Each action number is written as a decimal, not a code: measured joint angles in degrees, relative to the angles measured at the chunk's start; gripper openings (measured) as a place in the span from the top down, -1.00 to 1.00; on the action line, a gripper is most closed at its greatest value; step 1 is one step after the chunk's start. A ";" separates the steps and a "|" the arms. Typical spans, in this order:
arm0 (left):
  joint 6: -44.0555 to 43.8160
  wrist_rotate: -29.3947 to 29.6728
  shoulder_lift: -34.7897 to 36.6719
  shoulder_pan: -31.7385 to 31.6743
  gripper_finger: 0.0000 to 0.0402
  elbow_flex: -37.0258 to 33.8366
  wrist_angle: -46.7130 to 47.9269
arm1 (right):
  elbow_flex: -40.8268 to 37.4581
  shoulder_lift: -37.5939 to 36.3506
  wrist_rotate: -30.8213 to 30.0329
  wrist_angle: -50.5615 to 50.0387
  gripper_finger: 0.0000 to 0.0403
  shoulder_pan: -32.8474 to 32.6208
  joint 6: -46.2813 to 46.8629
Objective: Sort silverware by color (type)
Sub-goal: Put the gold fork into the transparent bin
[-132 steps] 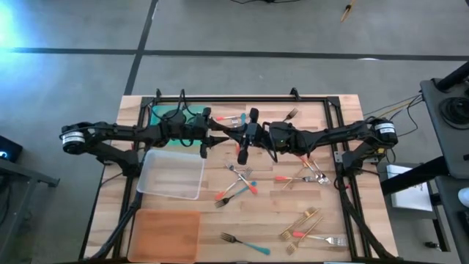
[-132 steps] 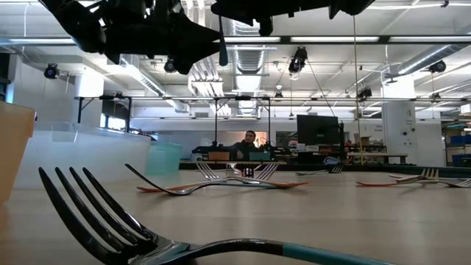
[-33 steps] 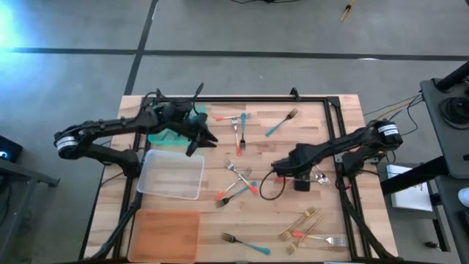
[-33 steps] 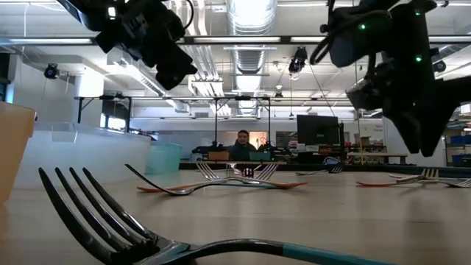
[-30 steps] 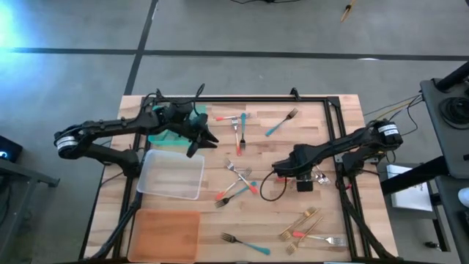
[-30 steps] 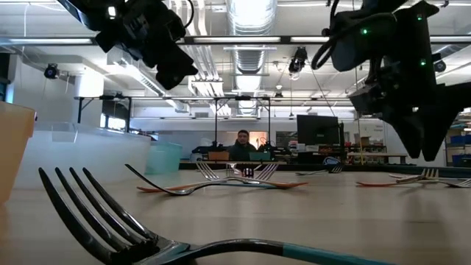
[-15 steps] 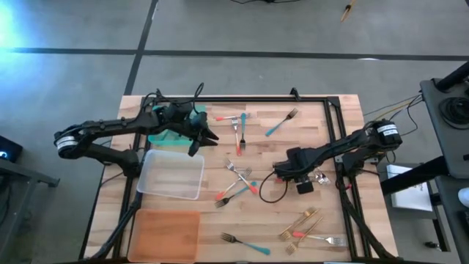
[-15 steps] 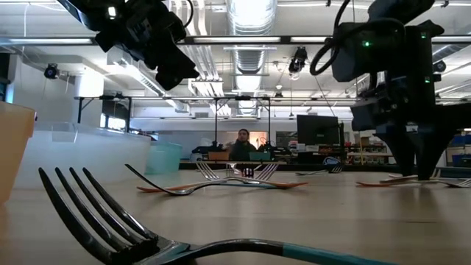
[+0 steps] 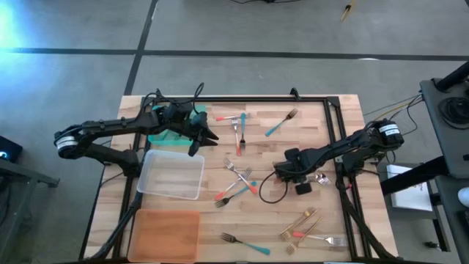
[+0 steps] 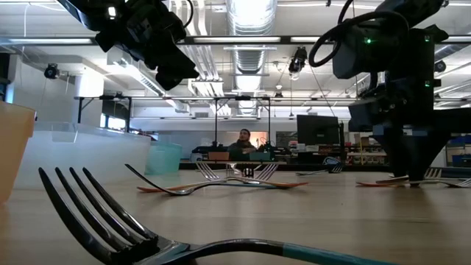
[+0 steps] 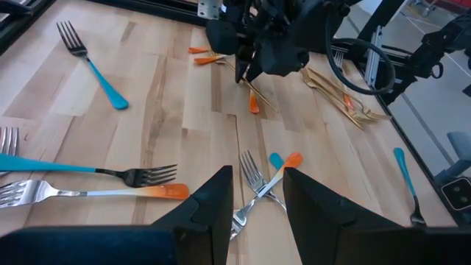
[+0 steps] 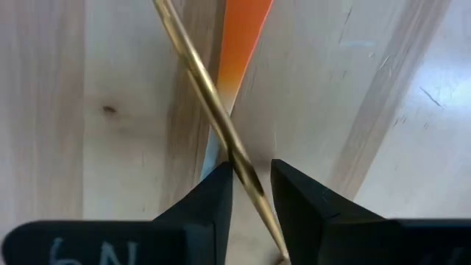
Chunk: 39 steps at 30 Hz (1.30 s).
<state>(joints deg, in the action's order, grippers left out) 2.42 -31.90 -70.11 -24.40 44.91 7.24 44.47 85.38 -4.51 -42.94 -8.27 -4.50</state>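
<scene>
Forks scattered across a wooden counter point(image 9: 322, 121), with two robot arms above them.
Left gripper point(image 9: 203, 139) hovers near the green tray point(image 9: 157, 137), fingers a little apart, holding nothing. Right gripper point(image 12: 246, 193) is down at the counter, its fingers narrowly straddling a gold fork point(image 12: 206, 92) that crosses an orange-handled fork point(image 12: 239, 48); whether it grips yet I cannot tell. These forks look light, stiff and slippery; the slim handle seems the best place to pinch.
</scene>
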 joint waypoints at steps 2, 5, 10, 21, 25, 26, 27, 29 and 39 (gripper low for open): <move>0.02 0.00 0.00 0.00 0.49 0.00 -0.01 | 0.00 0.00 -0.64 0.00 0.66 -0.02 1.33; 0.02 0.00 0.00 0.00 0.49 0.00 0.00 | 0.02 0.02 -1.00 0.01 0.82 -0.07 2.89; 0.01 0.00 0.00 0.00 0.49 -0.02 0.00 | 0.11 0.02 -1.49 0.34 0.91 -0.04 4.95; -0.04 0.02 0.00 0.00 0.49 -0.04 -0.01 | 0.09 -4.71 -4.68 8.62 0.93 0.12 2.17; -0.35 0.02 0.00 0.00 0.49 -0.04 0.00 | 0.09 -9.79 -6.29 13.66 0.93 0.11 0.88; -0.38 0.02 0.00 0.00 0.49 -0.04 0.00 | 0.09 -11.29 -6.78 14.74 0.93 0.06 0.90; -0.39 0.02 0.00 0.00 0.49 -0.04 0.00 | 0.09 -12.79 -7.35 15.55 0.93 0.05 0.90; -0.39 0.02 0.00 0.00 0.49 -0.04 0.03 | 0.09 -16.11 -8.95 17.10 0.93 0.04 0.90; -0.38 0.02 0.00 0.00 0.49 -0.04 0.02 | 0.09 -29.07 -17.55 20.07 0.93 0.04 0.86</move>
<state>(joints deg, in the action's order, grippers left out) 2.04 -31.88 -70.11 -24.40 44.86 7.26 44.56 56.32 -22.06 -22.87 -8.23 -3.64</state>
